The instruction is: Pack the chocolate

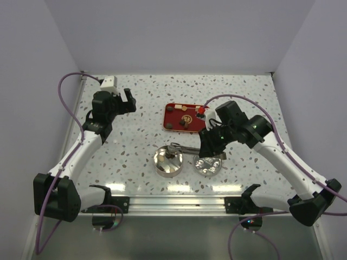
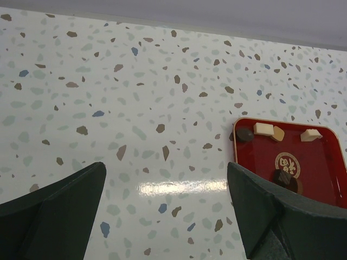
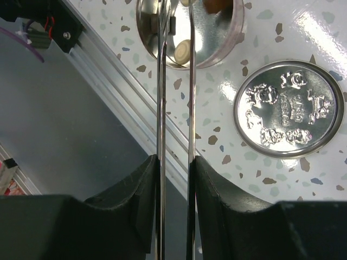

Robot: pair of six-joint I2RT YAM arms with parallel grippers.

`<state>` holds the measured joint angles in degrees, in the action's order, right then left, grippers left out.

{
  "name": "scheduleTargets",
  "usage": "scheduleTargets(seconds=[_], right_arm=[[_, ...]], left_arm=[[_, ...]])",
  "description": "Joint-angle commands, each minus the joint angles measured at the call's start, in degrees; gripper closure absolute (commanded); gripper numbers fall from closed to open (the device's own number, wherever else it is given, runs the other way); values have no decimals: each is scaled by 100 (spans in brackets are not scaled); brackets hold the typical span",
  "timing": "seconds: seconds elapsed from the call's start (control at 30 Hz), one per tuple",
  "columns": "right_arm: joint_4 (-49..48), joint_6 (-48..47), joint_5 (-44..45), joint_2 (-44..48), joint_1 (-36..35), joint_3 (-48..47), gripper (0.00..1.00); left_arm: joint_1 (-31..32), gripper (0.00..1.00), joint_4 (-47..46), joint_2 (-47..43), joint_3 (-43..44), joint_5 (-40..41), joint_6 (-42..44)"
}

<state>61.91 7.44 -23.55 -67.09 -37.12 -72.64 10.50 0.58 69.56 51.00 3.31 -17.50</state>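
Note:
The chocolate pieces, dark, brown and cream, lie on the red tray, which also shows in the top view. My right gripper is shut on metal tongs that reach over the open round tin. The gripper also shows in its wrist view. A cream round piece lies inside the tin. The tong tips are cut off at the frame edge. My left gripper is open and empty over bare table left of the tray, as its wrist view shows.
The tin's embossed lid lies flat on the table right of the tin, also in the right wrist view. The table's metal front rail runs close in front of the tin. White walls enclose the table.

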Motion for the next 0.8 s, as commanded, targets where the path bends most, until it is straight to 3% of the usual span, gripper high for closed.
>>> scheduleTargets(seconds=[0.0, 0.37, 0.77], right_arm=[[-118, -50, -150, 47, -32, -154, 64], [-872, 187, 570, -137, -32, -207, 65], [-2278, 99, 976, -1332, 363, -373, 64]], left_arm=[[-22, 0, -67, -39, 173, 73, -52], [-22, 0, -75, 5, 156, 56, -61], [-31, 0, -75, -4, 164, 56, -61]])
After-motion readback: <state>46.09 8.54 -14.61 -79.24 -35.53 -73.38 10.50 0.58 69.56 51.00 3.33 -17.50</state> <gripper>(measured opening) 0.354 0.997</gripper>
